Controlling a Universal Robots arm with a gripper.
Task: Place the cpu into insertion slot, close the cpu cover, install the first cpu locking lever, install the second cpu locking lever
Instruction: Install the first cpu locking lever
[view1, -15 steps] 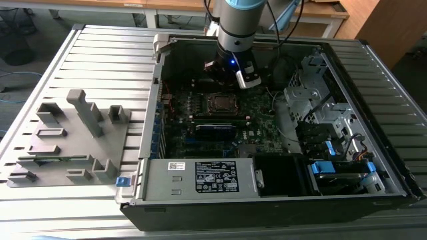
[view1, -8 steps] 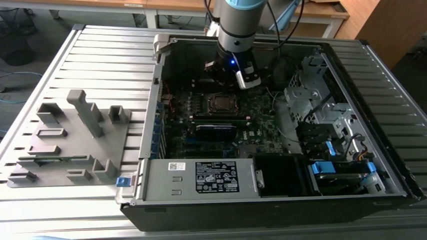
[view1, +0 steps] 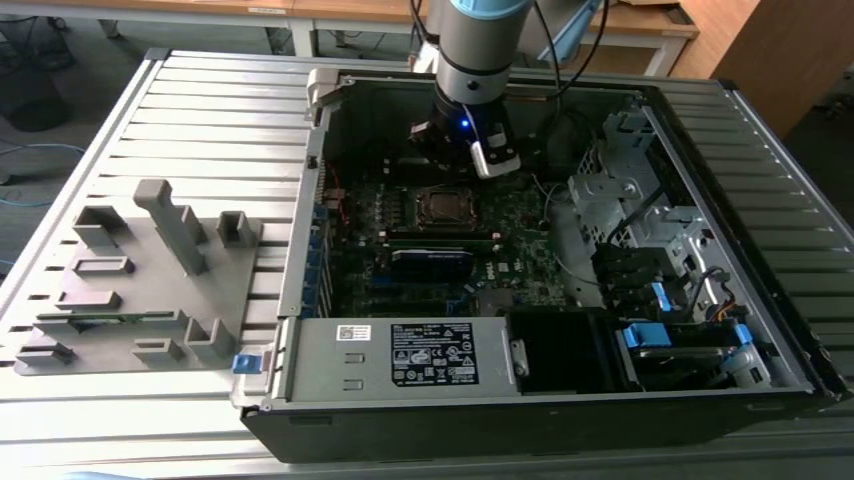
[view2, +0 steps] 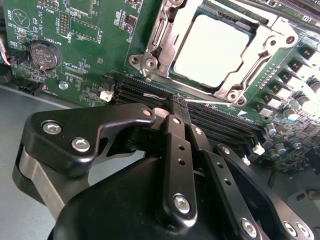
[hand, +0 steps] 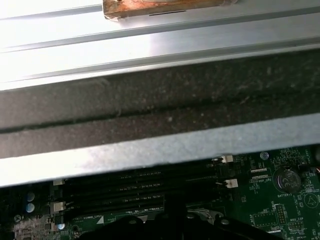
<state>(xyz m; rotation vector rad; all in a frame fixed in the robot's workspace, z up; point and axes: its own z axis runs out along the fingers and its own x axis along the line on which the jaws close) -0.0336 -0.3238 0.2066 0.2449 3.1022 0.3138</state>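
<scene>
The gripper (view2: 178, 104), fingers closed together, is held just beside the socket (view2: 150, 62), the seated chip (view2: 212, 50) lying straight beyond its tips.

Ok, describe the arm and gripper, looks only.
The arm is a silver-grey tube with a pale blue joint cap and a black wrist carrying a small blue light and a white block. Black cables hang beside it. The gripper is matte black jointed links with silver screw heads.
</scene>
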